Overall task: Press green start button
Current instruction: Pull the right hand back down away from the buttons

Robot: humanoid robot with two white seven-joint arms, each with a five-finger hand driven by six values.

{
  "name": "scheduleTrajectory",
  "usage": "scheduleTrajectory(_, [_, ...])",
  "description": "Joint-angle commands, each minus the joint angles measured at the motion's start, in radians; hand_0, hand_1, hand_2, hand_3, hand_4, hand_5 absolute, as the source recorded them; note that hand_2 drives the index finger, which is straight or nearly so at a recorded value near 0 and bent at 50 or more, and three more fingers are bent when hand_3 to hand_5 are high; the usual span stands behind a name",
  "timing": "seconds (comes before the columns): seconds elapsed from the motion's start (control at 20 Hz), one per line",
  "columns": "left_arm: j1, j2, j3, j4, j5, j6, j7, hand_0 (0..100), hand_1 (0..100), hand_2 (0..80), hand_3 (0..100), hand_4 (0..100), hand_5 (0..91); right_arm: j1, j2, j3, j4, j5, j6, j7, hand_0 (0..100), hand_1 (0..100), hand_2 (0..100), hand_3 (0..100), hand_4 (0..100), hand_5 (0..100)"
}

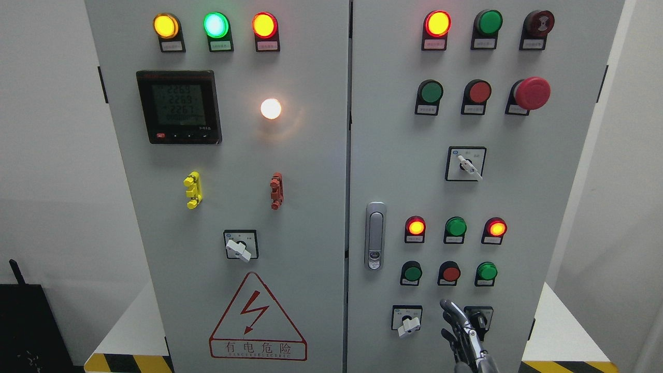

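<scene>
— Green round push buttons sit on the grey metal cabinet [518, 181]; which one do we want?

— Judging by reach, the dark green round button [413, 272] low on the right door, near its left edge.

— And our right hand [462, 334]?

— Below it by the bottom edge, fingers loosely extended, holding nothing, index raised, seemingly ready to press.

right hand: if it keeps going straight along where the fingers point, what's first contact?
Probably the red button in the lower row: the right hand points up and slightly left toward it. The green button sits to its right. Depth to the panel is unclear.
</scene>
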Motion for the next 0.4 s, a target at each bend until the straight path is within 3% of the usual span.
scheduleTrajectory(0.0, [0.0, 0.0, 0.0, 0.0, 0.0, -0.001, 0.0, 12, 56, 0.0, 0, 0, 0.0, 0.004, 0.0, 0.024, -0.022, -0.034, 0.005, 0.001, 0, 8, 0, 0, 0, 0])
scheduleTrajectory(0.35, [0.0, 0.0, 0.0, 0.0, 0.0, -0.001, 0.0, 12, 56, 0.0, 0, 0, 0.0, 0.022, 0.0, 0.025, -0.017, -0.025, 0.009, -0.001, 0, 8, 0, 0, 0, 0])
